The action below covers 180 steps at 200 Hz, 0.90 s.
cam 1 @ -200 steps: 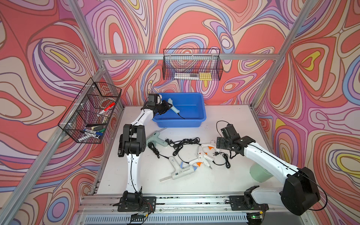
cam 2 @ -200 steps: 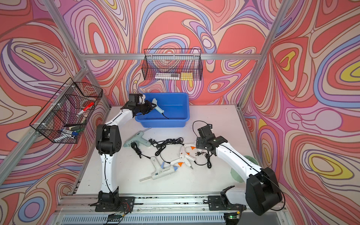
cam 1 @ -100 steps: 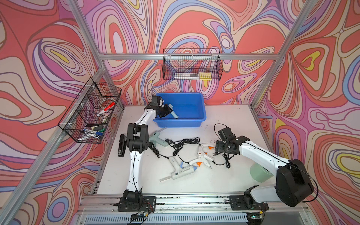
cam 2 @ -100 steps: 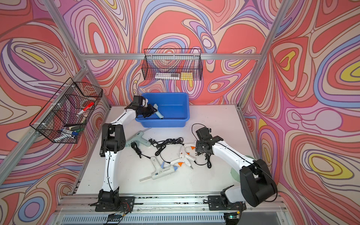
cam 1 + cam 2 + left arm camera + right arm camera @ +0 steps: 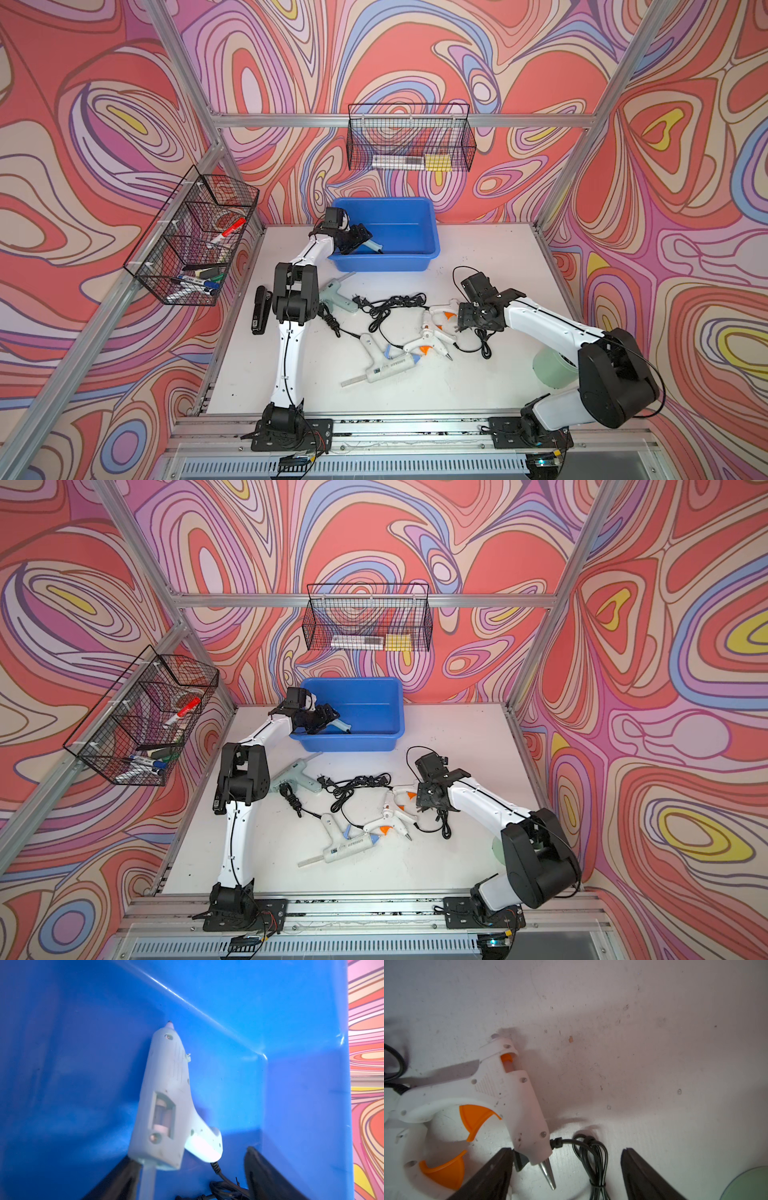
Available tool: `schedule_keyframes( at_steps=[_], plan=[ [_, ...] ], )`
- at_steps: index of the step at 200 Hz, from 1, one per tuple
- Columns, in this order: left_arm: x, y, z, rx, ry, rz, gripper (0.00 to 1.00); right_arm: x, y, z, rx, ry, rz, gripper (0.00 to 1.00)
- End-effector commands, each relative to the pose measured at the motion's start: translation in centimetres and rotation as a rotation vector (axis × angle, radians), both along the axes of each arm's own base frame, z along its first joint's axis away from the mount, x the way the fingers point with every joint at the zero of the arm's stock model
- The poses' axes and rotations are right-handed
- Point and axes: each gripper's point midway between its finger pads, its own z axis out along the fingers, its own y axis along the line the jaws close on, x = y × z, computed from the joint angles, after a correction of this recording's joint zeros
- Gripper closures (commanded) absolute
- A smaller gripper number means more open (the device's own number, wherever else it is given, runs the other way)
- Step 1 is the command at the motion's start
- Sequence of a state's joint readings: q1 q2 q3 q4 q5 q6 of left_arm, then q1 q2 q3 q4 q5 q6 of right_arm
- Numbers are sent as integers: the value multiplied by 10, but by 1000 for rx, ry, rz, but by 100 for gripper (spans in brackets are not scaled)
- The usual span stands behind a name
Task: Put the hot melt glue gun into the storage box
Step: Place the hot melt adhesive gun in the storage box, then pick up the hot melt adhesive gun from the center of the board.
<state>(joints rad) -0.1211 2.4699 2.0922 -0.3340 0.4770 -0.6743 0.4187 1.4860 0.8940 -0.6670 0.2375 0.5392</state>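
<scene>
Half glue gun (image 5: 374, 248) behind L hand (image 5: 356, 242)

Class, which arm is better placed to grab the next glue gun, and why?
Right: the right hand hovers open over a white-and-orange glue gun; the left hand is away at the box.

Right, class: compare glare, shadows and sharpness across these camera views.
Left wrist view: a white glare streak runs along an inner crease of the bright blue plastic storage box, and the pale blue-green plastic glue gun looks soft. Right wrist view: the white plastic glue gun with orange trigger throws a soft shadow on the scuffed white table. Both top views: sharp, evenly lit.
</scene>
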Motion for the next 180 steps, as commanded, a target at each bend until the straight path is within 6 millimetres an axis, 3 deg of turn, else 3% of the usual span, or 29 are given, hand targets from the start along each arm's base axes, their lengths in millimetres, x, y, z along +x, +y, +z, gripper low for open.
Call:
schedule_keyframes(
  at_steps=[1,35,64,114,180],
  plan=[
    [4,8,41,56,-82,25,1,8,12,2,28,-4,47,20],
    [-9,29,88,151,-135,85,1,13,35,-4,102,43,148,22],
    [-28,39,121,185,-156,114,1,15,39,-11,94,85,186,22],
    [-63,35,158,120,-208,101,1,19,36,-13,57,89,199,28],
    [-107,19,198,-31,-300,49,1,30,35,-30,11,101,239,39]
  ],
)
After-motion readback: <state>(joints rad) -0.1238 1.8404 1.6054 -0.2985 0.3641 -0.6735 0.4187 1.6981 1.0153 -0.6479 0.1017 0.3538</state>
